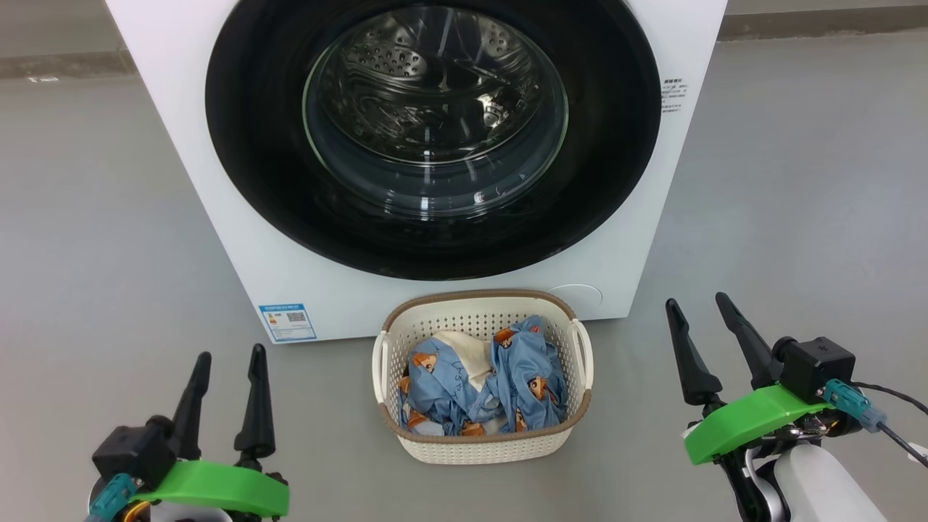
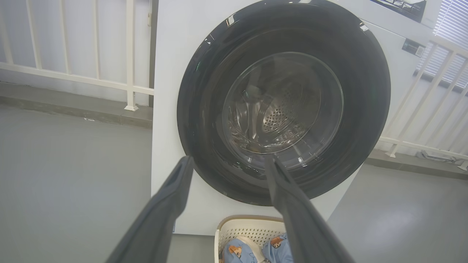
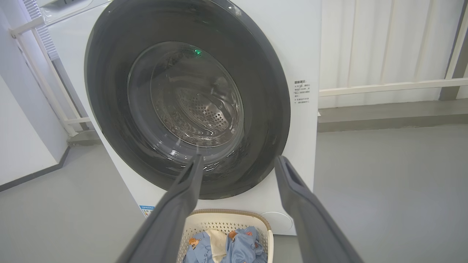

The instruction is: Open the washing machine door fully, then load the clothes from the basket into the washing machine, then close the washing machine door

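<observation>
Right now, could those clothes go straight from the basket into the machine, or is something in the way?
Yes: the washing machine door, just behind the basket, is shut. The clothes cannot go in until it is opened.

The floor [image 1: 797,217] is grey, smooth and a little shiny, with soft spots of light on it. At its far edge runs a low grey step [image 2: 73,106]. A white railing [image 2: 73,47] with thin upright bars stands on that step, and behind the bars all is pale white. In the right wrist view a plain white wall [image 3: 25,138] has a dark strip [image 3: 33,175] along its bottom. Up high in the left wrist view hang window blinds [image 2: 453,14] with thin slats. The room is bright.
</observation>
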Controlling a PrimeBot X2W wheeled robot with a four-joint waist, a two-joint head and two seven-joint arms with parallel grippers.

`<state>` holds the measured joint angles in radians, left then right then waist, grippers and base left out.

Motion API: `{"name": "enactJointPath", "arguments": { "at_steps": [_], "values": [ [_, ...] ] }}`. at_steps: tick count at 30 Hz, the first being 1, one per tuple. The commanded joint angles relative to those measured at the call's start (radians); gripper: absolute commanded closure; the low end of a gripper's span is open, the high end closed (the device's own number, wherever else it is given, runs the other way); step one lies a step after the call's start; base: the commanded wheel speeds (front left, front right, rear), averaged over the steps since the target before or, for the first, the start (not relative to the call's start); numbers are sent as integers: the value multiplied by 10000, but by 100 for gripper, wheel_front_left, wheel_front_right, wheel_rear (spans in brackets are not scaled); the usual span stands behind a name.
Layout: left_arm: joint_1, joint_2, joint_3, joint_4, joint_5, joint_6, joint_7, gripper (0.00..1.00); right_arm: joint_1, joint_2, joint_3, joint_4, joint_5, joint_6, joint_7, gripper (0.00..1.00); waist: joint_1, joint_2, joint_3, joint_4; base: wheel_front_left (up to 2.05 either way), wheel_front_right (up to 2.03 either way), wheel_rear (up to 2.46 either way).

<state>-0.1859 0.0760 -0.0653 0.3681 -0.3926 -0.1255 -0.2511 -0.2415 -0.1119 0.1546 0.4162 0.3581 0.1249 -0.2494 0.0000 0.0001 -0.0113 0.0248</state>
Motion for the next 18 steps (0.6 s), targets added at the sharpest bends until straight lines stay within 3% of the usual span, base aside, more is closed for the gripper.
{"name": "enactJointPath", "arguments": {
  "at_steps": [1, 18],
  "values": [
    [-453, 128, 284, -153, 113, -51, -107, 0, -315, -24, 138, -183, -146, 58, -124, 0, 0, -1, -13, -3, 0, 0, 0],
    [-365, 170, 274, -151, 124, -51, -107, 0, -322, -82, 360, 51, -53, 58, -124, 0, 0, -1, -93, 21, 0, 0, 0]
  ]
}}
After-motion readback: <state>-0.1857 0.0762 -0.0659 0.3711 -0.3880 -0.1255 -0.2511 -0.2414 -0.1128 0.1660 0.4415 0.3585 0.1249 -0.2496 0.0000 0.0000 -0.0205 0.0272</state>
